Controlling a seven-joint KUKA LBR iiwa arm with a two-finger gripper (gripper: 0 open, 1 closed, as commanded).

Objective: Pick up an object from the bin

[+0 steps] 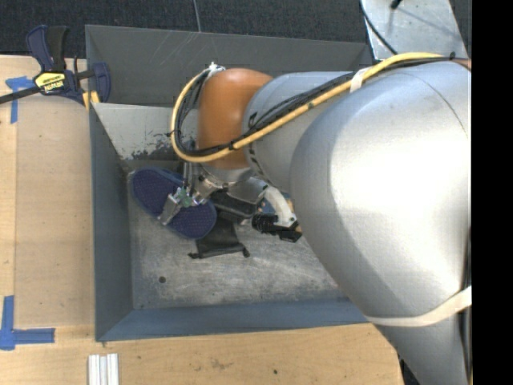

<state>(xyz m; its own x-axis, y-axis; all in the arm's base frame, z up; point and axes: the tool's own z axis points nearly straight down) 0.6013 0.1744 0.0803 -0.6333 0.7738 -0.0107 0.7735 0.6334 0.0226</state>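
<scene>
Closest to you is the arm's grey link (385,199), reaching into the bin (108,239) from the view's right. It covers only part of the floor to the right of the dark blue piece. A yellow cable (321,95) runs along the top of the link, and I judge it is routed there to keep it out of the bin.

Below that, the orange wrist cover (220,111) sits directly above the dark blue piece and tips downward. This points the gripper (183,201) straight at the floor, which suits things lying flat.

The gripper is low, right over the dark blue piece (152,191) and apparently touching it at its middle. You cannot tell from here whether the pincer is apart or together, so do not count this as a grasp.

The dark blue piece is flat and rounded, with one lobe showing on each side of the gripper. It may be one thing or two. It is the likely pick, since nothing else lies under the gripper.

A flat black piece (220,245) lies just beside the dark blue piece, on its side toward the near wall. A white-and-black item (276,213) lies to its right, half under the wrist. Both are close enough to be nudged.

Beyond the dark blue piece, the far wall rises just behind it.
</scene>
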